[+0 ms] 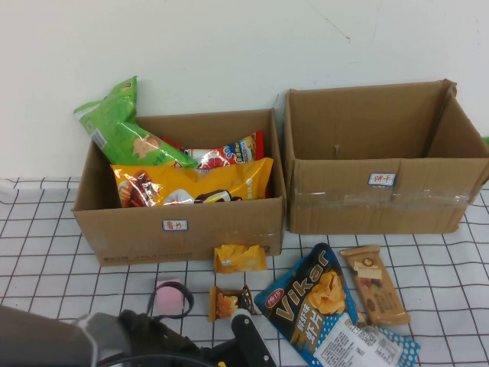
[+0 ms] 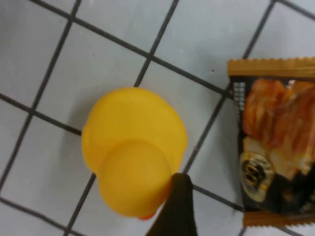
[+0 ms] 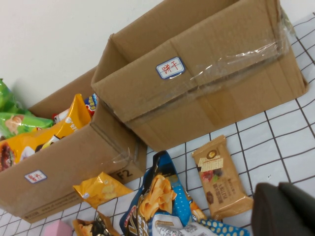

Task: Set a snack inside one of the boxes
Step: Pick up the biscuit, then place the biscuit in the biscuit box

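The blue Vikar chip bag [image 1: 317, 302] lies beside the snack [image 1: 228, 303]; left gripper [image 1: 248, 336] open, right gripper [image 3: 285, 209] unreadable.

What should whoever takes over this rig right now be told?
Left gripper: low at the table's near edge, right beside the small orange-ended, dark brown snack packet.
Right gripper: only its edge shows in its wrist view, back from the boxes and away from the packet.
Packet: flat on the checked cloth, in front of the boxes, not gripped.
Brown cardboard box with the clear tape band: back right, open-topped.
Done: packet not boxed yet.
Left: grasp the packet, carry it over and drop it into the box.
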Controlling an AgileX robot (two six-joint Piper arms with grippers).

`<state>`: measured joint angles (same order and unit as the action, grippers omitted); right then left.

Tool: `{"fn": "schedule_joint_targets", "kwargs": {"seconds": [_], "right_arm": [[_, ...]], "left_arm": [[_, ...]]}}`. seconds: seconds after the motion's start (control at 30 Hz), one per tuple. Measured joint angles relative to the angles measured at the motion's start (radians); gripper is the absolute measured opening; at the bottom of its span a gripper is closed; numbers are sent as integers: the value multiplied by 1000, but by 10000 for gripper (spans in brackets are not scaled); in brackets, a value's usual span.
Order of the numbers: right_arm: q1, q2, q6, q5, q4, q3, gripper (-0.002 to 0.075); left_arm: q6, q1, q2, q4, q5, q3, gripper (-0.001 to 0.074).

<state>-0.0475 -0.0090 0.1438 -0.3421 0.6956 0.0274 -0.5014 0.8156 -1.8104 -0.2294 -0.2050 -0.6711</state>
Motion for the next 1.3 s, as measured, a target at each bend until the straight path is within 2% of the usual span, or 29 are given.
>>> {"fn": "schedule_joint_targets", "kwargs": {"seconds": [0.2, 0.3, 0.4, 0.7, 0.87, 1.07, 1.17, 1.3], "right_arm": [[0, 0, 6, 0, 2, 0, -1], [0, 0, 6, 0, 2, 0, -1], [0, 0, 6, 0, 2, 0, -1], [0, 0, 6, 0, 2, 0, -1], [0, 0, 6, 0, 2, 0, -1], [0, 0, 6, 0, 2, 0, -1], [0, 0, 6, 0, 2, 0, -1], [0, 0, 6, 0, 2, 0, -1]], "left_arm": [[0, 0, -73, -10, 28, -30, 596], [-2, 0, -90, -43, 40, -55, 555], [-2, 0, -109, -64, 42, -77, 472], [3, 0, -145, -77, -58, -136, 141], [3, 0, -117, -77, -205, -201, 137], [5, 0, 44, -75, -322, -346, 136], [11, 0, 120, -67, -331, -431, 135], [15, 0, 174, -65, -259, -539, 134]]}}
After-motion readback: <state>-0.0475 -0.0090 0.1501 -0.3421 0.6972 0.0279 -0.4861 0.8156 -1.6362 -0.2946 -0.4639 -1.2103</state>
